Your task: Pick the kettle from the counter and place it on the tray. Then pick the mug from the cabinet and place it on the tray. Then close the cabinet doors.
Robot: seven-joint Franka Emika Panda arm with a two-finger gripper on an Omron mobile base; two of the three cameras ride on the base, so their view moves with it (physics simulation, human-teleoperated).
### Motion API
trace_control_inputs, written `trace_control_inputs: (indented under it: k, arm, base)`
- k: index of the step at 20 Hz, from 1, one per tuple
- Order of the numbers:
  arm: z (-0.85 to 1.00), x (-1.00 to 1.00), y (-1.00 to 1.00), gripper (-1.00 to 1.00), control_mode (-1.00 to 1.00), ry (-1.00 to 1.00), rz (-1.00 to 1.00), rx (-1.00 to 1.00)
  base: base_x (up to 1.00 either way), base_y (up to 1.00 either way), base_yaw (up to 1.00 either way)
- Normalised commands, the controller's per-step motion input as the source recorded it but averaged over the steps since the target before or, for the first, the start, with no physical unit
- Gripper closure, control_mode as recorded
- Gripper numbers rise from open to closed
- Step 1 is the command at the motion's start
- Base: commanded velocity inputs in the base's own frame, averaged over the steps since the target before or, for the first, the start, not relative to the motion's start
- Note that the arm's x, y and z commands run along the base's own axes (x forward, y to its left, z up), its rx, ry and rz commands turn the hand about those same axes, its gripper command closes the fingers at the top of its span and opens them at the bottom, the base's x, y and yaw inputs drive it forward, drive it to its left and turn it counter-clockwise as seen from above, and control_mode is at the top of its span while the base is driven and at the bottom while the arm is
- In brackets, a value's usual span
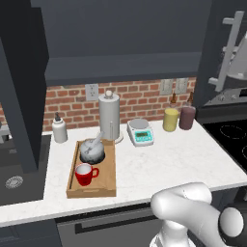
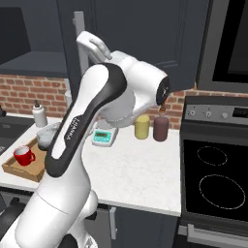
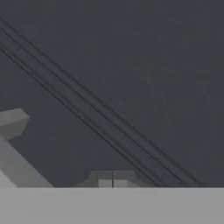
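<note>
The gripper (image 3: 113, 183), closed and empty, faces a door (image 3: 131, 65) panel (kettle (image 1: 92, 149) and mug (image 1: 85, 174) already sit in the tray (image 1: 109, 185) on the table (image 1: 183, 159)), so closing remains: push the doors shut.

Arm (image 2: 87, 121) raised high, elbow bent — tool (image 3: 112, 183) shut, empty.

2 base views share counter (image 1: 183, 159); hand view close.
</note>
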Motion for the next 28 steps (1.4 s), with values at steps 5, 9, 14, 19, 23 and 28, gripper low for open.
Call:
trace_control_inputs:
  k: [5,9,14,19,23,28]
  arm:
    - [-0.21,0.59,0.45,1.0,-1.0,0.32,-0.19,-0.02]
    - [-0.52,0.5,0.48,1.0,-1.0,0.07,-0.25,-0.01]
    - [-0.57,0.48,0.75,1.0,-1.0,0.0,-0.3,-0.01]
    - [-0.6,0.57,0.55,1.0,-1.0,0.0,-0.36,0.0]
    - [-0.28,0.85,0.16,1.0,-1.0,0.01,-0.32,0.0]
    - [-0.15,0.98,0.0,1.0,-1.0,0.07,-0.23,0.02]
  base:
    - [0.0,0.0,0.0]
    - [0.0,0.0,0.0]
    - [0.0,0.0,0.0]
    - [0.0,0.0,0.0]
    - [0.0,0.0,0.0]
    - [0.0,0.0,0.0]
